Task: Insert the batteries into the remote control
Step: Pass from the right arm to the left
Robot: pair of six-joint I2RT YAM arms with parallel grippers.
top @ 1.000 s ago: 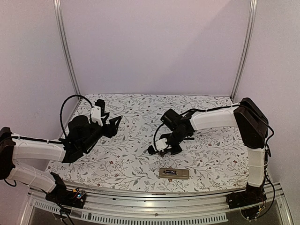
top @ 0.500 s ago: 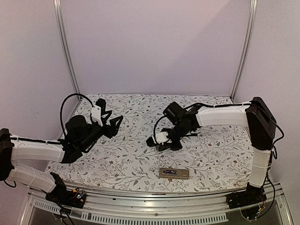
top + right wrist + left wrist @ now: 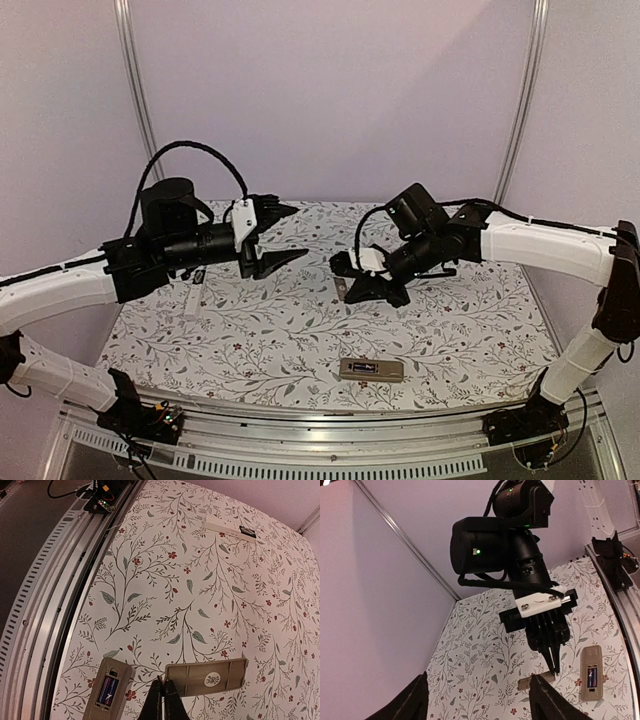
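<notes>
Right gripper (image 3: pixel 164 687) pinches the cover (image 3: pixel 207 676) by the edge nearest it, so it may twist loose; left gripper (image 3: pixel 298 231) gapes empty.

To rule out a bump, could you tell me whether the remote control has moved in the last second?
No. The remote control lies at the same spot beside the front rail.

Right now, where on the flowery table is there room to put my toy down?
Bare: the table right of the remote, and the wide stretch between the remote and the white bar. Crowded: the middle, around the right pincer and the beige cover.
</notes>
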